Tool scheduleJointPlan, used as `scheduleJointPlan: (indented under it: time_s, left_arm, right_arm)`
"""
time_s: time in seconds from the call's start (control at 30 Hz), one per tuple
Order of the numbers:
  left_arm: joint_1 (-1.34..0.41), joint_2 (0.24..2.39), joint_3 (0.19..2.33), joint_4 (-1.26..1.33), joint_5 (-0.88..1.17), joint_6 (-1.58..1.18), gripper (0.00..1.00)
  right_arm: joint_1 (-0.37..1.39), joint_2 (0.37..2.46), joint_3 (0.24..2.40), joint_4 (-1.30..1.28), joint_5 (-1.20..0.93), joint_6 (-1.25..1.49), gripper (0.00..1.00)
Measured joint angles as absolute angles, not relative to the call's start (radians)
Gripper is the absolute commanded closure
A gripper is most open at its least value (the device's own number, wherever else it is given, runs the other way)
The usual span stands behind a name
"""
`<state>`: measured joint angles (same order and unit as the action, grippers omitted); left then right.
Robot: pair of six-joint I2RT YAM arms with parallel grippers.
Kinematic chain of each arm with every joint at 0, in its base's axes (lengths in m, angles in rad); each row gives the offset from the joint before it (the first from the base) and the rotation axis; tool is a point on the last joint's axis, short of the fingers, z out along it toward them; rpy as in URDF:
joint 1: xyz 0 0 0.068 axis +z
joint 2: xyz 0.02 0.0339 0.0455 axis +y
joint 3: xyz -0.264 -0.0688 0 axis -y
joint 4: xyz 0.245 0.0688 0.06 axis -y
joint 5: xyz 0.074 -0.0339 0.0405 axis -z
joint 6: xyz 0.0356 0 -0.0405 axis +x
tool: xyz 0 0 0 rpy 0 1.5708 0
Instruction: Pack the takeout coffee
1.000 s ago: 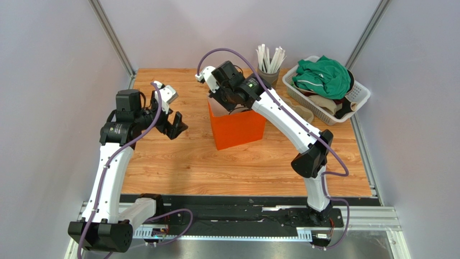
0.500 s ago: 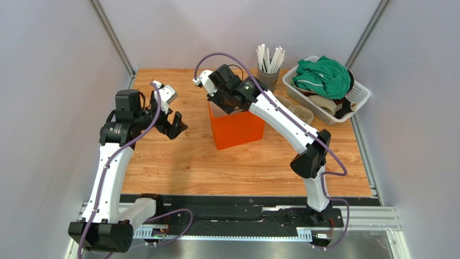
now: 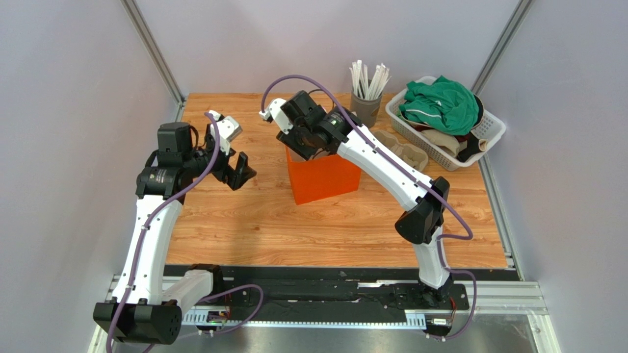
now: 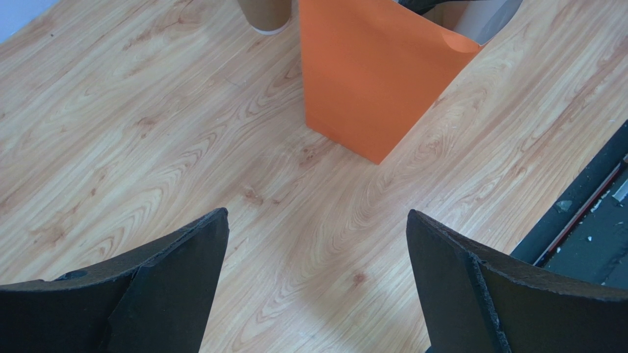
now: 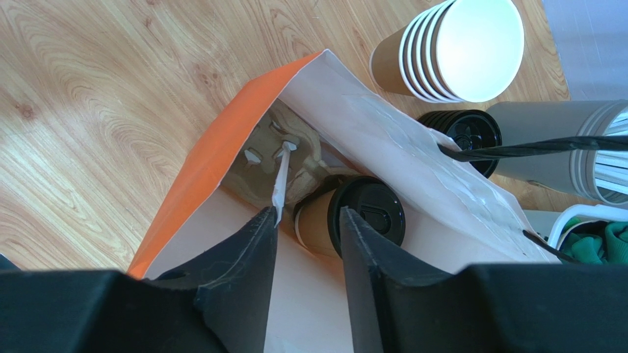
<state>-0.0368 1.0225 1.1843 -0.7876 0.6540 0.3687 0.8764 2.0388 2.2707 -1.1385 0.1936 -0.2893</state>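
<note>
The takeout coffee (image 5: 318, 223), a tan paper cup with a black lid (image 5: 374, 211), leans tilted inside the orange bag (image 5: 214, 158) beside a pulp cup carrier (image 5: 258, 158) and a white wrapped straw (image 5: 281, 176). My right gripper (image 5: 308, 213) hangs over the bag's mouth (image 3: 324, 176), jaws a little apart and holding nothing, the cup below them. In the top view the right gripper (image 3: 304, 145) is at the bag's upper left corner. My left gripper (image 3: 239, 169) is open and empty over bare wood (image 4: 317, 220), left of the bag (image 4: 368, 81).
A stack of lidless paper cups (image 5: 449, 51) and a stack of black lids (image 5: 464, 132) stand behind the bag. A grey holder of straws (image 3: 366, 99), spare pulp carriers (image 3: 405, 147) and a white basket of clothes (image 3: 442, 121) are at the back right.
My right gripper has barely moved over the bag's mouth. The left arm has not moved.
</note>
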Motion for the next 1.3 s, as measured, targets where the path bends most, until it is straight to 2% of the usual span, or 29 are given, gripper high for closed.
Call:
scheduleJointPlan:
  time_s: [0.2, 0.53, 0.73, 1.0, 1.17, 1.3]
  left_arm:
    - [-0.037, 1.023, 1.184, -0.787, 0.654, 0.368, 0.01]
    - [-0.033, 1.023, 1.184, -0.788, 0.654, 0.368, 0.01]
    - [-0.031, 1.023, 1.184, -0.787, 0.655, 0.368, 0.01]
    - [-0.03, 1.023, 1.182, -0.788, 0.658, 0.368, 0.01]
    - [-0.03, 1.022, 1.182, -0.787, 0.661, 0.365, 0.01]
    - [-0.029, 1.022, 1.182, -0.787, 0.663, 0.365, 0.01]
  right_arm:
    - [0.876, 2.039, 2.286, -1.139, 0.194, -0.289, 0.5]
    - [0.876, 1.985, 2.311, -1.082, 0.213, -0.282, 0.31]
    - [0.866, 1.915, 2.312, -1.038, 0.196, -0.274, 0.24]
    - [0.807, 1.74, 2.289, -0.979, 0.078, -0.278, 0.21]
    - [0.73, 1.557, 2.175, -0.955, -0.068, -0.292, 0.23]
    - [0.655, 1.427, 2.019, -0.923, -0.147, -0.299, 0.14]
